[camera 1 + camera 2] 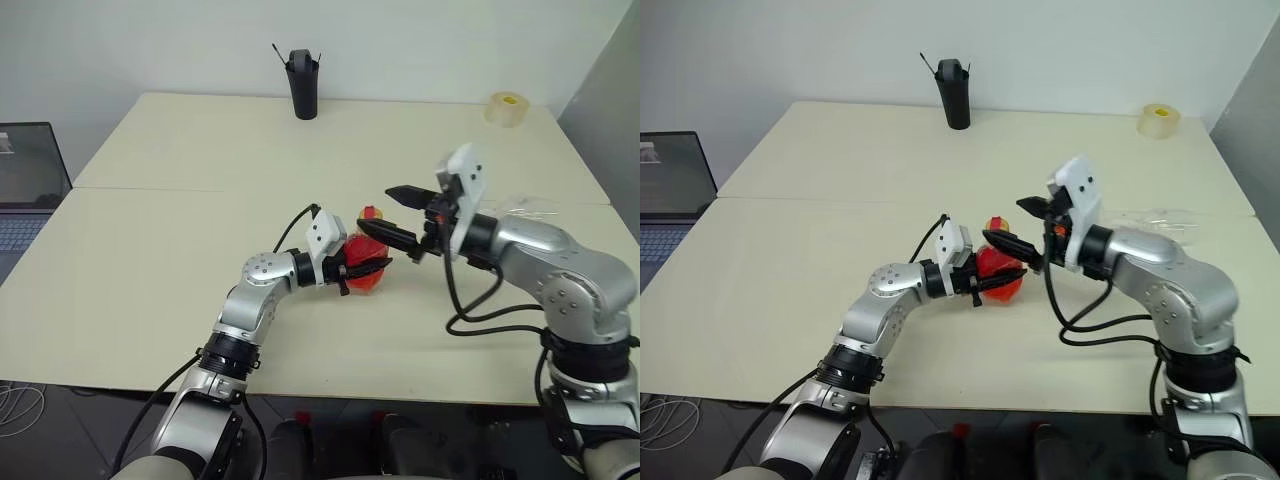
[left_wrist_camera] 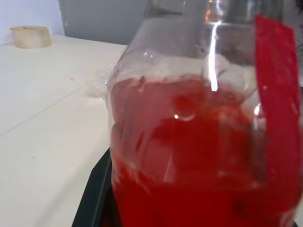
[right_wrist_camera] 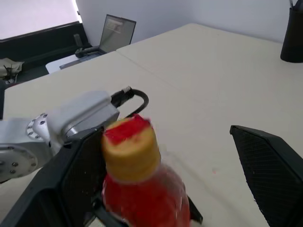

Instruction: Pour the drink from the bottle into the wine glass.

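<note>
Red drink, yellow cap, cream table

We see bright red-pink drink (image 2: pixel 189 156) in the clear bottle (image 3: pixel 142 189), its cap (image 3: pixel 130 149) yellow topped red; black cup (image 1: pixel 303 85).

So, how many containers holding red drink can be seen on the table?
1: the bottle, near the table's front middle, held by the left end effector. The black cup stands at the far edge; its contents cannot be told.

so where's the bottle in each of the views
Left eye view: the bottle is just below centre, held in the left tool.
Right eye view: just below centre, again held in the left tool.
Left wrist view: its body of red drink is close up, across most of the frame.
Right wrist view: lower centre, with its yellow-and-red cap uppermost.
Shared landmark: the tall black cup at the table's far edge.
</note>
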`<state>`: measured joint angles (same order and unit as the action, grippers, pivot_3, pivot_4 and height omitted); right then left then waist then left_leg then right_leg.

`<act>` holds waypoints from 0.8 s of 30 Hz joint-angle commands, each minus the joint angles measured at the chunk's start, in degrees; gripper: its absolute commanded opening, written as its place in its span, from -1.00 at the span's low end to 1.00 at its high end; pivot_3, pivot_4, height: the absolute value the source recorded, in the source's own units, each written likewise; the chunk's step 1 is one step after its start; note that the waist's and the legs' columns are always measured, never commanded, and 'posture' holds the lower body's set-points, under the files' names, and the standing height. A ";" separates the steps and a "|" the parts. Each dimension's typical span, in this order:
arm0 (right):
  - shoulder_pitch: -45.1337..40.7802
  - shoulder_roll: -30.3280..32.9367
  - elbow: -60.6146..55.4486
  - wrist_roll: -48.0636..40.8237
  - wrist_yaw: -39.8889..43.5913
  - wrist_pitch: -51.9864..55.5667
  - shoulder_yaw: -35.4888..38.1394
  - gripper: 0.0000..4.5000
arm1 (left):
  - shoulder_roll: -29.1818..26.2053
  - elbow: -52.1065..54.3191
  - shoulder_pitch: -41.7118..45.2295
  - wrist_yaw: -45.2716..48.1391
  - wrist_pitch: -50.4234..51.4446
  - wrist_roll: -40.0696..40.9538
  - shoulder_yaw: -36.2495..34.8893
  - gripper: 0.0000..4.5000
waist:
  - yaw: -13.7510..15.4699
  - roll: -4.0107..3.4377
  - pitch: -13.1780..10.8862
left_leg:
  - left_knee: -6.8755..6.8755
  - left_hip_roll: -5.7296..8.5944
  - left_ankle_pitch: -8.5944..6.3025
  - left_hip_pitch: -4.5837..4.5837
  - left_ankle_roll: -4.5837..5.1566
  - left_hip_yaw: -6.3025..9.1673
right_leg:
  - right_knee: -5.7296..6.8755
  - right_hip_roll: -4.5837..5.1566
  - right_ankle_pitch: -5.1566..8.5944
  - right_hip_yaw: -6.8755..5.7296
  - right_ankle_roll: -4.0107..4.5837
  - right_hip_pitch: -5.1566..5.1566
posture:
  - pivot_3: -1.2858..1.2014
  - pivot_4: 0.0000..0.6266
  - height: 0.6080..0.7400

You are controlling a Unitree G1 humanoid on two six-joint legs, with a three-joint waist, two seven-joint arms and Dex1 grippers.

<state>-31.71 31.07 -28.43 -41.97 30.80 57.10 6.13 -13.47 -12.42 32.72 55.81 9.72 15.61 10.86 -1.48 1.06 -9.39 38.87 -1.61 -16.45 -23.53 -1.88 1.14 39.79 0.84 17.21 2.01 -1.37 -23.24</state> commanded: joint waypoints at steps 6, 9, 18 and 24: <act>1.49 6.60 -8.27 -11.03 3.21 2.97 5.37 1.00 | -0.79 3.74 0.08 0.38 -0.98 1.37 -1.41 -0.31 | -0.52 -0.01 0.00 | -0.02 0.01 0.00 0.12 0.01 -0.08 | 0.07 -0.22 -0.01 0.15 0.01 0.00 | 0.03 -0.52 1.00; -2.30 4.49 -7.45 -10.22 1.28 2.36 1.30 1.00 | -0.78 3.70 0.36 0.33 -0.92 1.27 -1.51 -0.31 | -0.58 -0.01 0.00 | -0.02 0.02 -0.01 0.20 0.01 -0.13 | 0.14 -0.37 -0.01 0.23 0.03 0.00 | 0.03 -0.52 1.00; -7.09 -0.04 -1.48 -0.71 -1.25 -2.72 -8.42 1.00 | -0.62 3.73 0.29 0.01 -1.11 1.20 -1.54 -0.32 | -0.03 -0.01 0.00 | -0.01 -0.06 0.00 0.10 0.00 -0.04 | 0.07 -0.17 0.00 0.12 0.02 0.00 | 0.03 -0.52 1.00; -9.06 -2.84 3.83 4.35 -1.09 -5.92 -11.00 1.00 | -0.32 4.06 -0.05 -0.19 -0.97 1.32 -1.50 -0.32 | -0.11 -0.01 0.00 | 0.00 -0.05 0.00 0.11 0.00 -0.05 | 0.09 -0.16 0.00 0.11 0.02 -0.01 | 0.03 -0.52 1.00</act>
<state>-39.25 28.60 -24.39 -38.72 29.72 53.22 -5.22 -14.20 -11.46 32.08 55.67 9.70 15.70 10.22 -1.60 1.05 -9.38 38.87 -1.65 -16.45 -23.43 -1.89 1.09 39.88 0.68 17.21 2.13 -1.35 -23.25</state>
